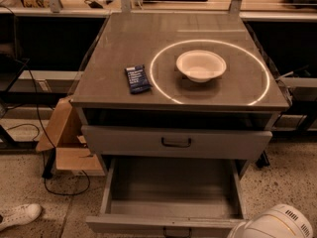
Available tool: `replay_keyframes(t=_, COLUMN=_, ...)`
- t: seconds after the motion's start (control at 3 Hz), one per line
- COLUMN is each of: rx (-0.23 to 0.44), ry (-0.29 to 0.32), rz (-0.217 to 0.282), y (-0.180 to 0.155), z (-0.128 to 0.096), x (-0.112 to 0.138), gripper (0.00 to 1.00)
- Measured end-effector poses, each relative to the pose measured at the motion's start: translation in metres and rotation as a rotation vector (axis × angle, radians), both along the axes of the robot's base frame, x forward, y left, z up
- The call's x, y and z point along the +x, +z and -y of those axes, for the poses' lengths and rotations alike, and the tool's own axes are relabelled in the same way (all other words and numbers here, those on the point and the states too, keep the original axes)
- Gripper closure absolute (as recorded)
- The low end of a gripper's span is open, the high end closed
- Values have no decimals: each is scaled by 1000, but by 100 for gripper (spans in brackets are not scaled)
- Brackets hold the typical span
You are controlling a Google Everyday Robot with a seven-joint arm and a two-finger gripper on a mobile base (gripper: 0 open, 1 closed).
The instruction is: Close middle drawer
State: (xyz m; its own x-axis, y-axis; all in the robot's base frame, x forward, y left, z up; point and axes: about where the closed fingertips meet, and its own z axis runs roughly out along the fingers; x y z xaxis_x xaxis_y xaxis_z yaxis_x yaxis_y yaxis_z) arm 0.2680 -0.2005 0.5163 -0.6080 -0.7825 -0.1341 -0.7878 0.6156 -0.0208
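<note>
**Middle drawer open, push not yet made**

The middle drawer point(171, 197) is pulled well out below the tabletop's point(124, 38) front edge, under the top drawer point(124, 142). It is seen empty, so it is judged light, stiff and easy on its slides. The push is best placed on the flat front panel near the centre handle point(177, 231), so skewing is avoided. The gripper is not seen, so its state cannot be told. Only a white arm shell point(275, 225) is shown, low off the front-right corner.
</note>
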Motion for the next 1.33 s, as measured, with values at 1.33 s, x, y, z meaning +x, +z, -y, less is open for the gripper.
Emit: replay_keyframes(t=1.33, rx=92, ry=-118, rz=-42, y=-86, z=-7, x=-7, gripper=100)
